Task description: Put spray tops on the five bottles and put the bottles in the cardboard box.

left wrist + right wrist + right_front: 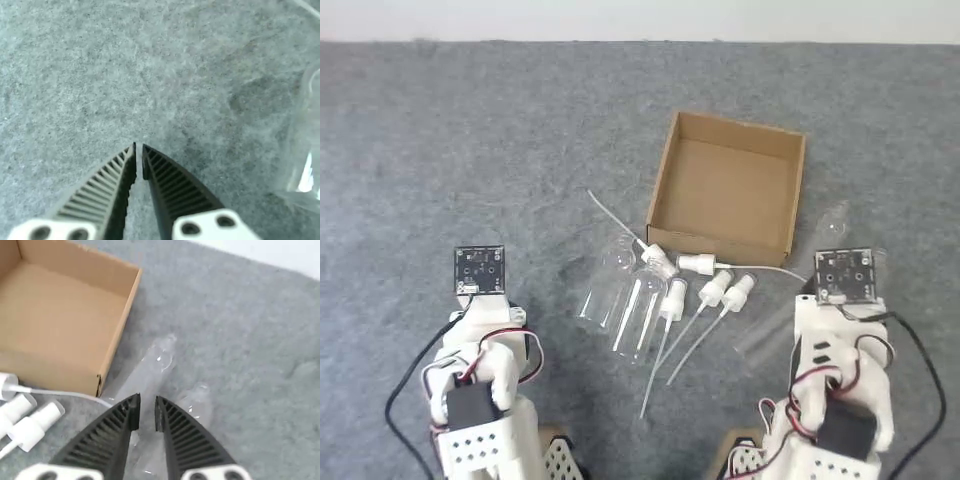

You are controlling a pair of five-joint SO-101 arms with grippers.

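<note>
The open cardboard box [725, 190] stands empty at the middle back. Two clear bottles [605, 280] [640, 300] lie uncapped in front of it to the left. Several white spray tops [715, 288] with long tubes lie scattered beside them. Another clear bottle [833, 220] lies right of the box. My left gripper [138, 147] is shut over bare carpet, with a bottle's edge [305, 150] off to one side. My right gripper [146, 405] is shut and holds nothing, hovering over two clear bottles [150, 365] [197, 400] beside the box's corner [120, 325].
Grey carpet [470, 150] covers the whole table. The left arm [480, 270] sits at the front left and the right arm [845, 275] at the front right. Spray tops [35, 427] lie close to the right gripper, in front of the box.
</note>
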